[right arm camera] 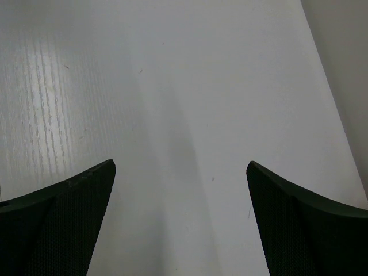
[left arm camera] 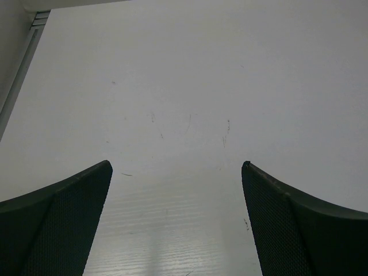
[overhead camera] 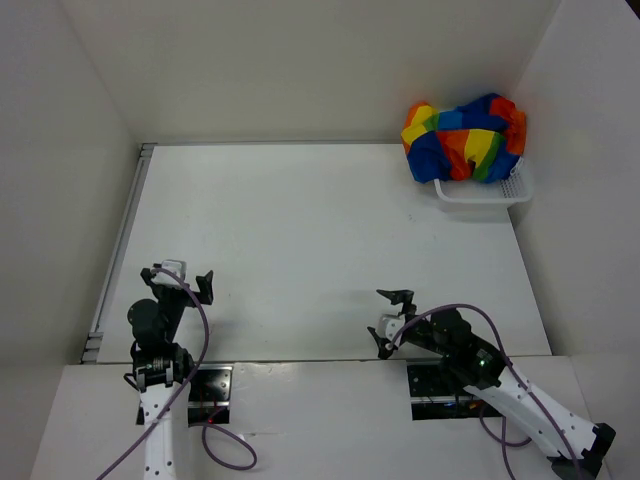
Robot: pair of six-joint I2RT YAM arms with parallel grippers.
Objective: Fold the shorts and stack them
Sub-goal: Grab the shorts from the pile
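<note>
The rainbow-striped shorts [overhead camera: 465, 138] lie bunched in a heap in a white mesh basket [overhead camera: 487, 193] at the far right corner of the table, seen only in the top view. My left gripper [overhead camera: 184, 280] is open and empty near the front left; its view shows bare table between its fingers [left arm camera: 69, 218]. My right gripper [overhead camera: 390, 322] is open and empty near the front edge, right of centre; its fingers [right arm camera: 299, 224] frame bare table. Both grippers are far from the shorts.
White walls enclose the table at the back and on both sides. A metal rail [overhead camera: 122, 240] runs along the left edge. The white tabletop [overhead camera: 320, 240] lies between the arms and the basket.
</note>
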